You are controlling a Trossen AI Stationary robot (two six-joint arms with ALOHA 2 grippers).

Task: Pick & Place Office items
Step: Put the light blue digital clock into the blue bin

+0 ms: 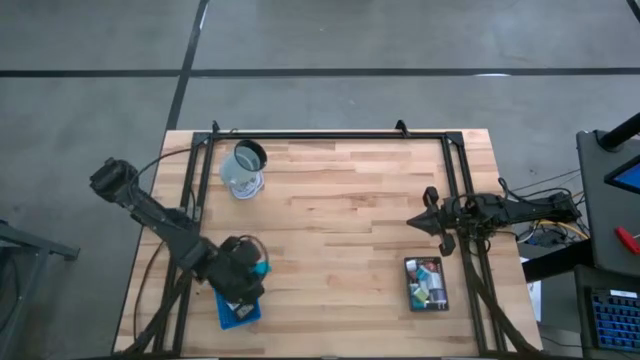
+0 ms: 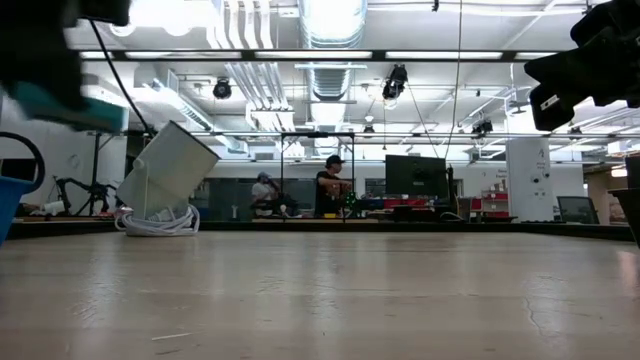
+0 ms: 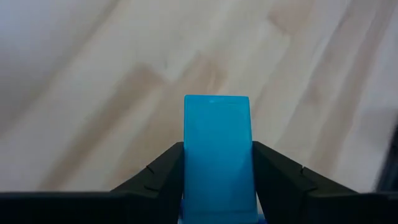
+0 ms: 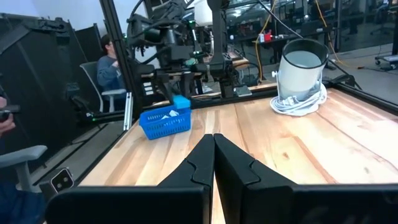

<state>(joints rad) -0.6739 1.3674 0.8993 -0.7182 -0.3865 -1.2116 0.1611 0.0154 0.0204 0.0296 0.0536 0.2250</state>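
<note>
My left gripper (image 1: 257, 271) hangs over the near-left part of the table, just above the far end of a blue tray (image 1: 238, 310), and is shut on a teal-blue block (image 3: 216, 143). The right wrist view shows that block (image 4: 181, 102) over the blue tray (image 4: 164, 122). A black tray (image 1: 427, 284) at the near right holds several small office items. My right gripper (image 4: 213, 155) waits shut and empty at the table's right side (image 1: 425, 222). My left gripper pinches the teal-blue block by its two long sides (image 3: 189, 163) between its two fingers (image 3: 163, 171). The fingers slant down and lie along the block, whose free end (image 3: 216, 102) sticks out past the fingertips. The block is lifted clear of tray and table.
A whitish drum-shaped object (image 1: 243, 170) with a coil of white cord at its base stands at the far left of the table. A black frame (image 1: 330, 135) runs along the far edge and both sides. Bare wood lies in the middle (image 1: 340, 230). People (image 2: 332, 185) are in the room behind.
</note>
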